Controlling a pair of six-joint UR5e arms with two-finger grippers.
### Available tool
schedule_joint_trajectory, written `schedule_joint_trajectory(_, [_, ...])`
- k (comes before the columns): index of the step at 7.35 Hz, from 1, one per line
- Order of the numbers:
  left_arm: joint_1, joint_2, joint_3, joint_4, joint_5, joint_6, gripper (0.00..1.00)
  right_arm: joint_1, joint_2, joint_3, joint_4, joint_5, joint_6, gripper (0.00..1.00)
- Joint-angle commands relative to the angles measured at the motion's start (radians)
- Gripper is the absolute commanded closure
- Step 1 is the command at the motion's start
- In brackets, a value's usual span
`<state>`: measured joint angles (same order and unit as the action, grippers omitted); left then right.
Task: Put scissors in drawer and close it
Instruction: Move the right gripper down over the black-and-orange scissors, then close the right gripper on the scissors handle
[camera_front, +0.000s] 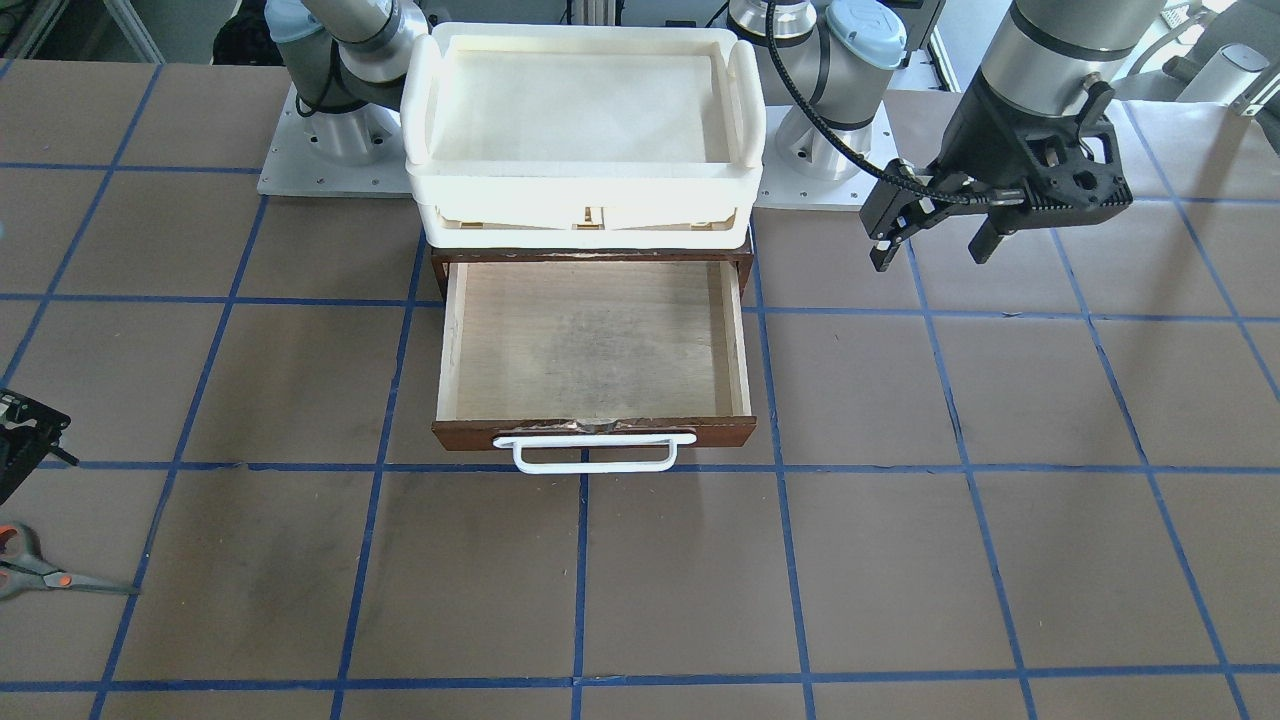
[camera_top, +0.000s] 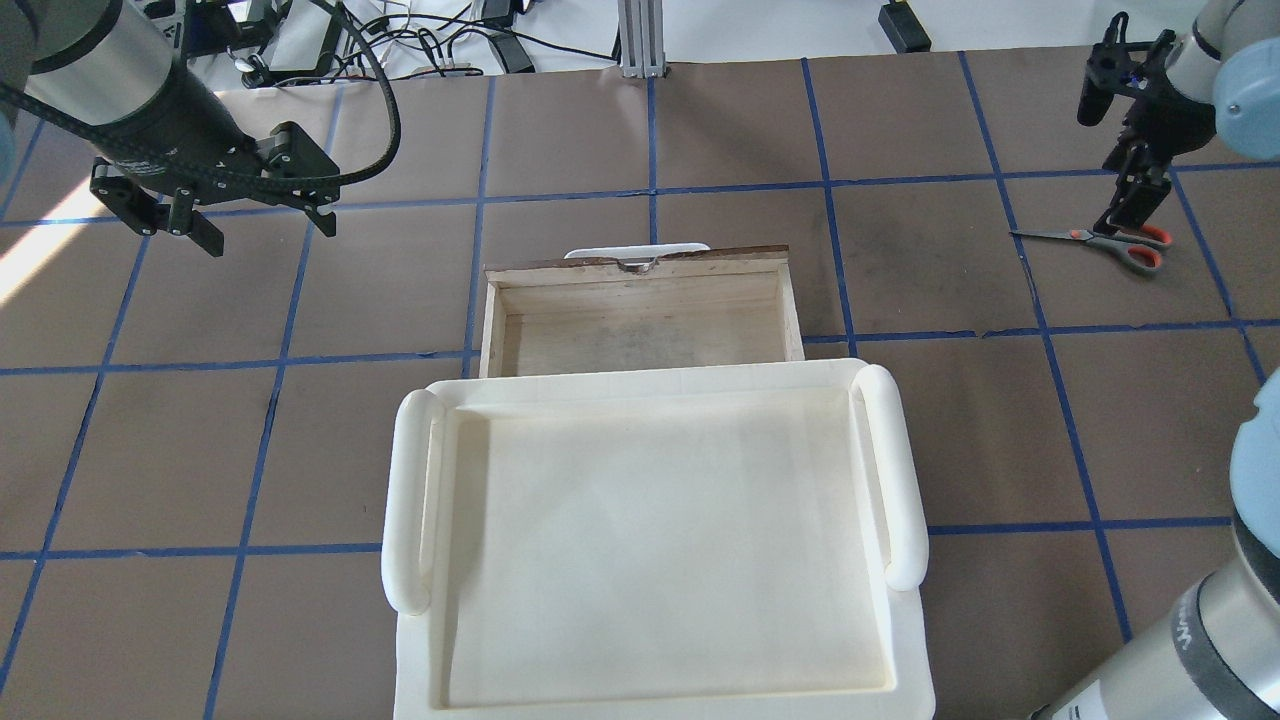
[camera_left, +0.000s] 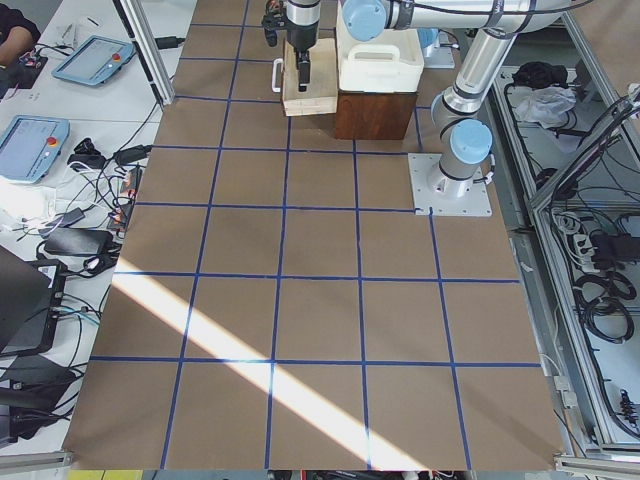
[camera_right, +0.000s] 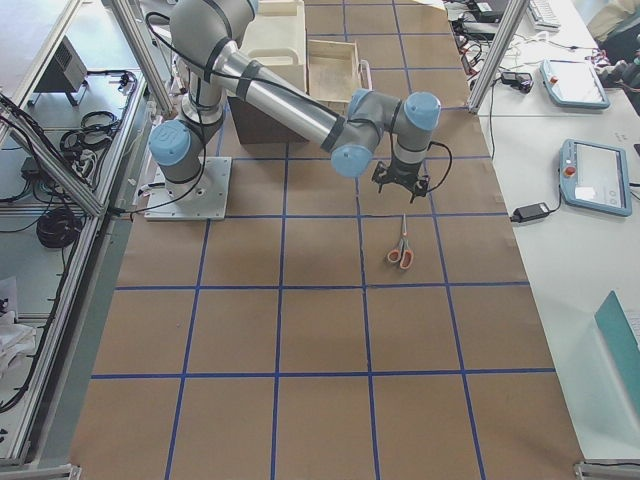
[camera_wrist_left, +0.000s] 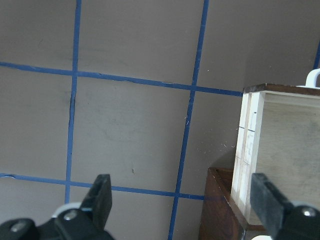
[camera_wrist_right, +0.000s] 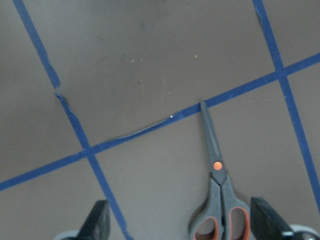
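Note:
The scissors (camera_front: 45, 575) lie flat on the brown table near its far right end, and also show in the overhead view (camera_top: 1110, 240) and the right wrist view (camera_wrist_right: 218, 197). My right gripper (camera_wrist_right: 182, 225) is open above their handles, not touching them; in the overhead view it (camera_top: 1105, 165) hangs just beyond them. The drawer (camera_front: 700, 433) is pulled open, its pale inside empty, its white handle toward the operators' side. My left gripper (camera_front: 930, 255) is open and empty, hovering left of the drawer; the left wrist view shows it (camera_wrist_left: 182, 212) beside the drawer (camera_wrist_left: 280, 150).
A white plastic tray (camera_front: 585, 170) sits on top of the dark wooden cabinet that holds the drawer, in front of the arm bases. Blue tape lines grid the table. Tablets and cables lie on the benches beyond the table's edge.

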<state>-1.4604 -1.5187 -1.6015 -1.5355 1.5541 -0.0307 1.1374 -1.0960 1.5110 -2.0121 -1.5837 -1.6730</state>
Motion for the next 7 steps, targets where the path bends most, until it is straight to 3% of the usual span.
schedule_joint_trajectory(1, [0.0,0.0,0.0,0.0,0.0,0.0,0.0,-0.03,0.129,0.0,-0.181,0.025,-0.183,0.02])
schedule_joint_trajectory(3, [0.0,0.0,0.0,0.0,0.0,0.0,0.0,-0.037,0.179,-0.009,-0.192,0.03,-0.265,0.07])
schedule_joint_trajectory(7, [0.0,0.0,-0.002,-0.001,0.001,0.0,0.0,-0.048,0.199,-0.011,-0.195,0.02,-0.269,0.07])
